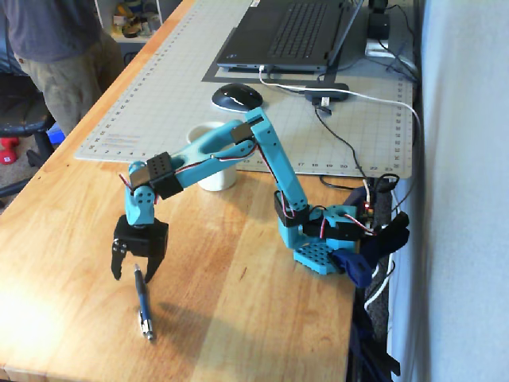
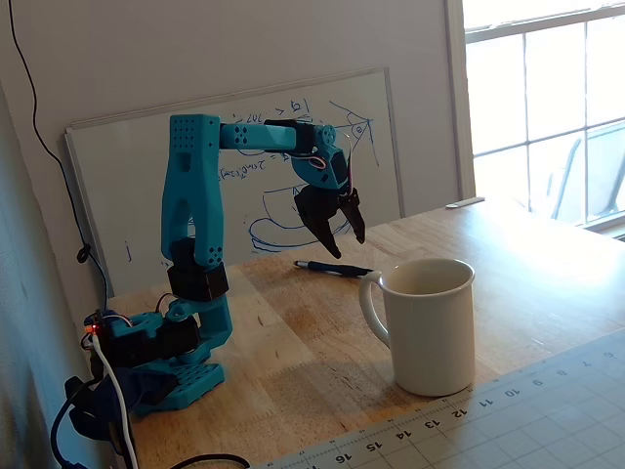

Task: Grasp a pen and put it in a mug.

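The dark pen (image 1: 143,302) lies flat on the wooden table, silvery clip end toward the front edge in a fixed view. It also shows in the other fixed view (image 2: 332,267), behind the mug. My gripper (image 1: 134,275) is open and points down, its fingers straddling the pen's far end, at or just above the tabletop. It shows in the other fixed view (image 2: 348,246) too, with nothing in the jaws. The cream-white mug (image 2: 430,327) stands upright and empty-looking, with a handle on its left. In the first fixed view the mug (image 1: 216,177) is partly hidden behind my arm.
A grey cutting mat (image 1: 159,95) carries a laptop (image 1: 294,36) and a mouse (image 1: 236,97). Cables (image 1: 350,151) run to the arm base (image 1: 318,255) at the table's right edge. A person (image 1: 56,48) stands at the far left. A whiteboard (image 2: 244,176) leans on the wall.
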Controlling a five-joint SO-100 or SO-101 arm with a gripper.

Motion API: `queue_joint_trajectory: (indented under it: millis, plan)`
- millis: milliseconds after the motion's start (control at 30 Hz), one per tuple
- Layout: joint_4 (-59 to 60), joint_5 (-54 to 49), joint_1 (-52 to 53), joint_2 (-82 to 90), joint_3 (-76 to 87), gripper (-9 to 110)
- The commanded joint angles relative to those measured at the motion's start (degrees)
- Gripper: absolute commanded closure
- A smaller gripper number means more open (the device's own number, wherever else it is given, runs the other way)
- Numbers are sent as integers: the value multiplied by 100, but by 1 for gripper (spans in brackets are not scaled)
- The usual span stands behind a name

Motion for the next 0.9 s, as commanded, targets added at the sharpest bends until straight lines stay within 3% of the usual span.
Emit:
queue_joint_trajectory:
  millis: [0,167,867]
  plan:
    - [457,-53,-123,97,-510,81]
    - [1020,-62,-158,44,-580,81]
    - [158,-70,-132,-492,-580,81]
